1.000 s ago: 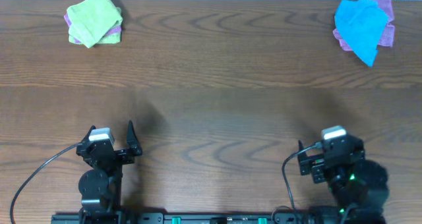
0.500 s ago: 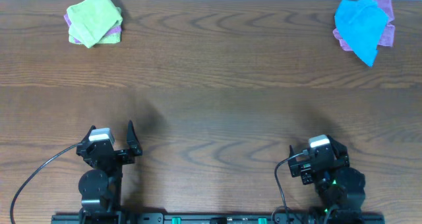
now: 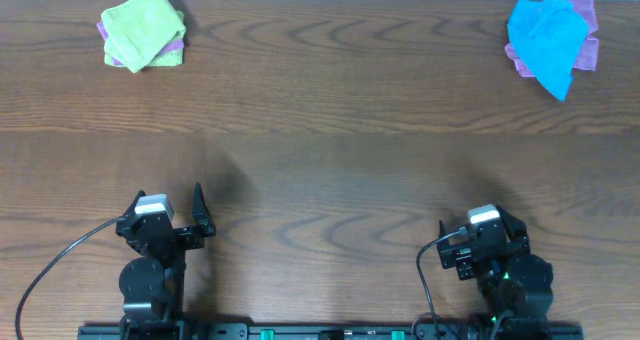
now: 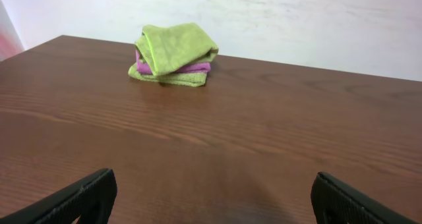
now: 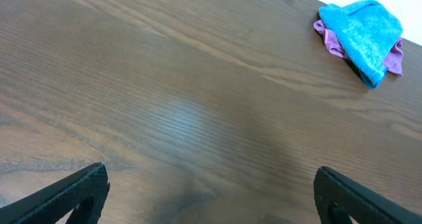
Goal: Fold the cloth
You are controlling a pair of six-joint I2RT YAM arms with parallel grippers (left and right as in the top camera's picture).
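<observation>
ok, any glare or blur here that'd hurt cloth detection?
Overhead: even light, faint arm shadows on the table, lime cloth clear. Left wrist: cloth sharp, wall behind it bright. Right wrist: pale sheen on the wood, blue cloth vivid, edges readable.

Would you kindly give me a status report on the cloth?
Left gripper open, empty. Right gripper open, empty. Lime cloth bunched with purple cloth, far-left corner. Path clear.

Overhead looks straight down at the table [image 3: 330, 170]; low wrist views each share one far corner, seemingly.
</observation>
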